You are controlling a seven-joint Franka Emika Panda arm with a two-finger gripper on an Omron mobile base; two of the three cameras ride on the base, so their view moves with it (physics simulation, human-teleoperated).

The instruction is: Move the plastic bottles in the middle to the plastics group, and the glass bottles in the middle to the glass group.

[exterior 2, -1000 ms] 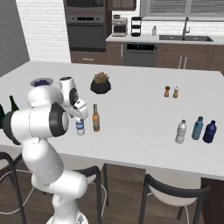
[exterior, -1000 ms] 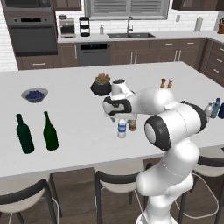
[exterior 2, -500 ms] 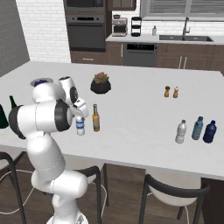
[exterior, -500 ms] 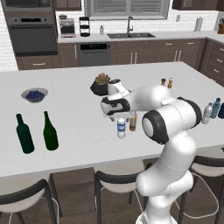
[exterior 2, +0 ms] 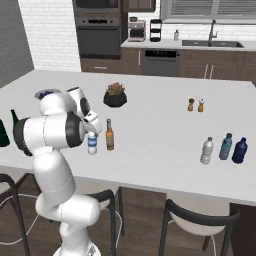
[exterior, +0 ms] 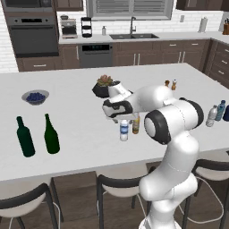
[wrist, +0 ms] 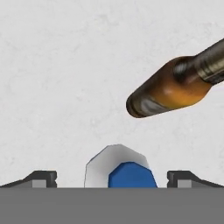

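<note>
My gripper (wrist: 113, 179) is open and points down over the blue-label plastic bottle (wrist: 127, 173), whose blue cap and white body show between the two fingertips (wrist: 41, 178). That bottle (exterior: 124, 130) (exterior 2: 92, 144) stands upright at mid-counter, just under the hand (exterior: 117, 107). The amber glass bottle (exterior: 136, 125) (exterior 2: 109, 135) (wrist: 168, 92) stands close beside it, untouched. A greyish plastic bottle (exterior 2: 206, 151) stands at the far right next to the plastics group, a blue-tinted bottle (exterior 2: 226, 146) and a dark blue one (exterior 2: 240, 151). The glass group, two tall green bottles (exterior: 24, 136) (exterior: 51, 134), stands at the left.
A dark pot with a plant (exterior: 103, 87) sits just behind the hand. A bowl of blue berries (exterior: 35, 96) is at the back left. Two small shakers (exterior 2: 195, 105) stand at the back right. Stools (exterior: 120, 188) line the counter's near edge.
The hand has shifted slightly left and down over the blue-label bottle. The jaws have stayed open and no bottle has moved.
</note>
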